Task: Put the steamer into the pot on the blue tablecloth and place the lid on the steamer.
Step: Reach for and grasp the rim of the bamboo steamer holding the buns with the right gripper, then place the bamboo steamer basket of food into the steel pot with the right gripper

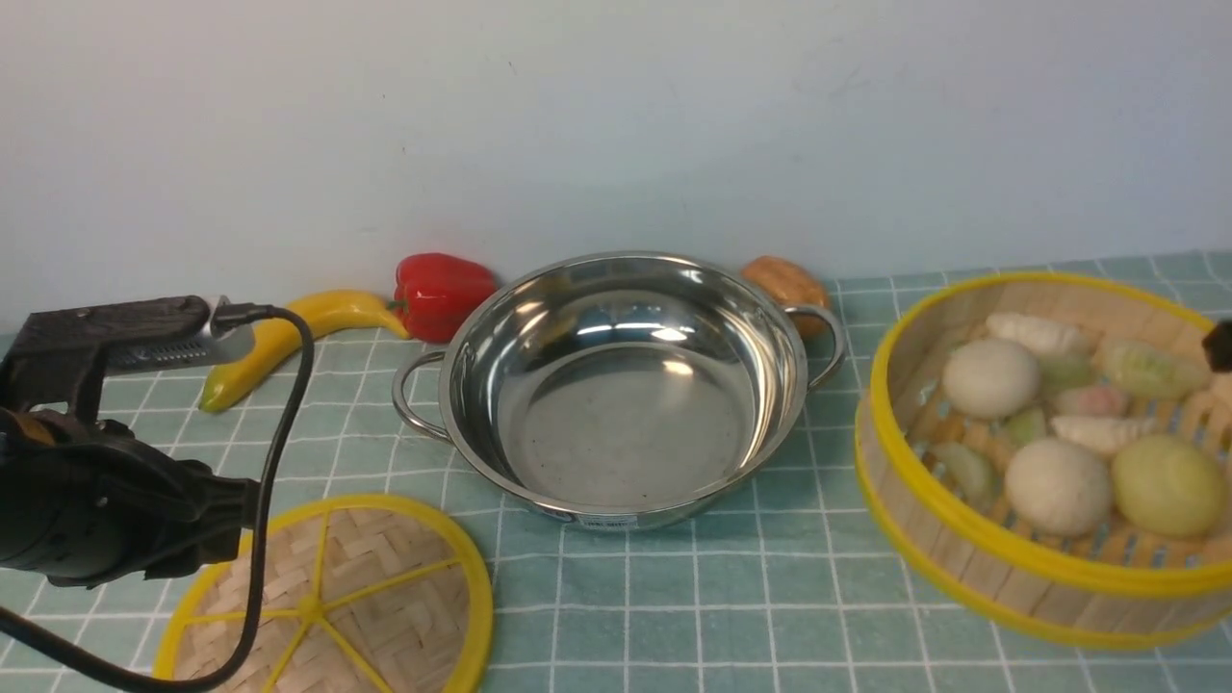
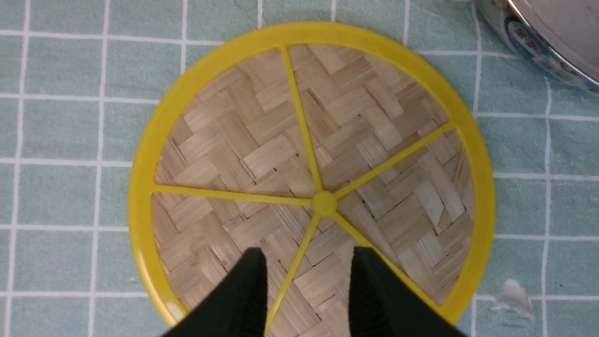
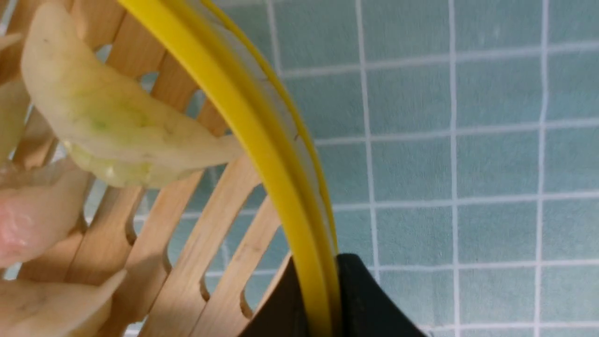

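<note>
The steamer (image 1: pixel 1049 452), a bamboo basket with yellow rims holding white and pale green buns and dumplings, is at the right, tilted and lifted off the blue tablecloth (image 1: pixel 751 597). My right gripper (image 3: pixel 320 281) is shut on the steamer's yellow rim (image 3: pixel 262 140); in the front view only a dark tip (image 1: pixel 1220 345) shows at the right edge. The shiny steel pot (image 1: pixel 626 385) stands empty in the middle. The woven lid (image 1: pixel 327 602) lies flat at the front left. My left gripper (image 2: pixel 309 252) is open above the lid (image 2: pixel 313 178), its fingertips either side of a spoke.
A yellow banana (image 1: pixel 289 337), a red pepper (image 1: pixel 438 294) and a brown walnut-like piece (image 1: pixel 784 281) lie along the back wall behind the pot. My left arm (image 1: pixel 96 500) and its cable hang over the lid's left side. A small white scrap (image 2: pixel 514 292) lies beside the lid.
</note>
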